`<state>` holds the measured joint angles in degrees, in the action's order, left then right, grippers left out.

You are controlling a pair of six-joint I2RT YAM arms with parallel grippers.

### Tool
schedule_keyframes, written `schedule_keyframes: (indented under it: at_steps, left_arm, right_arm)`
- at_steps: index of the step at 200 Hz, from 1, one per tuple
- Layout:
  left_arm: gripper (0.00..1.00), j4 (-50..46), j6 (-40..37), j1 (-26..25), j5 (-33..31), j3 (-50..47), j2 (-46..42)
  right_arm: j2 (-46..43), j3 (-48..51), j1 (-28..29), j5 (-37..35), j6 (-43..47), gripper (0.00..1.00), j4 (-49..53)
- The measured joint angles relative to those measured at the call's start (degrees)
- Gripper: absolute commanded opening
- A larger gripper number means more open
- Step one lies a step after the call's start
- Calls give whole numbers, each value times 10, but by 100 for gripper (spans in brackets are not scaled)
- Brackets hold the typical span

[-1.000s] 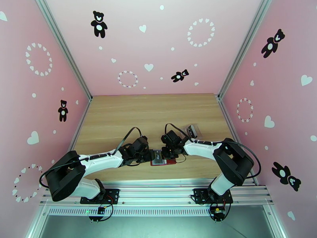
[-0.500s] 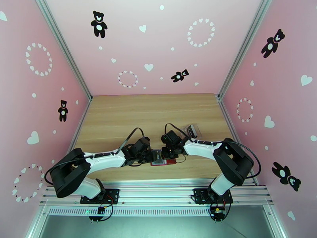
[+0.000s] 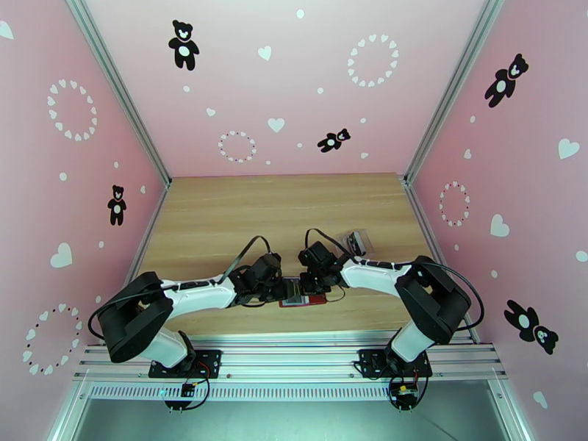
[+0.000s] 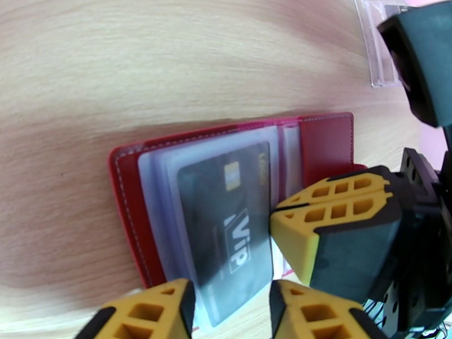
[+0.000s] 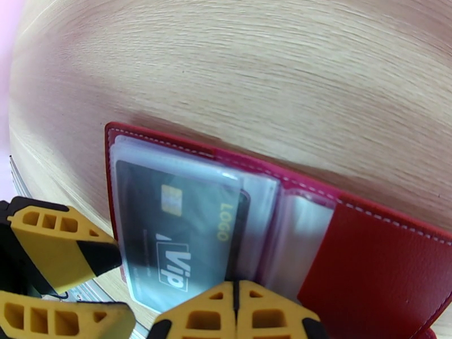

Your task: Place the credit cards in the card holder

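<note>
Pale wood table [image 3: 220, 214], pink bear-printed walls [image 3: 44, 178]. The left gripper [image 4: 230, 313] has its jaws part-way apart and seems to pinch the grey card [image 4: 220, 221] by its long edges, though the close view leaves that contact unsure. The card sits partly in a clear pocket [image 4: 164, 221] of the open card holder [image 4: 325, 142], at the table's 6 o'clock. The right gripper [image 5: 234, 312], pressed together, bears on the pockets from the holder's 1 o'clock. Since a second ago the left arm [image 3: 195, 292] has slid toward 3 o'clock, while the holder is unmoved. A clear plastic box lies farther off at 1 o'clock.
</note>
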<state>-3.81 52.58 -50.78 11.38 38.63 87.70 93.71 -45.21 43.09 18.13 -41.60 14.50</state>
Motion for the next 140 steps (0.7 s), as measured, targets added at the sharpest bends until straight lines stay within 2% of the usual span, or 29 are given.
schedule_keyframes:
  at_steps: [140]
  left_arm:
    - [40, -13, 0, 0, -9, 2, -12]
  right_arm:
    - [0, 0, 0, 0, 2, 1, 0]
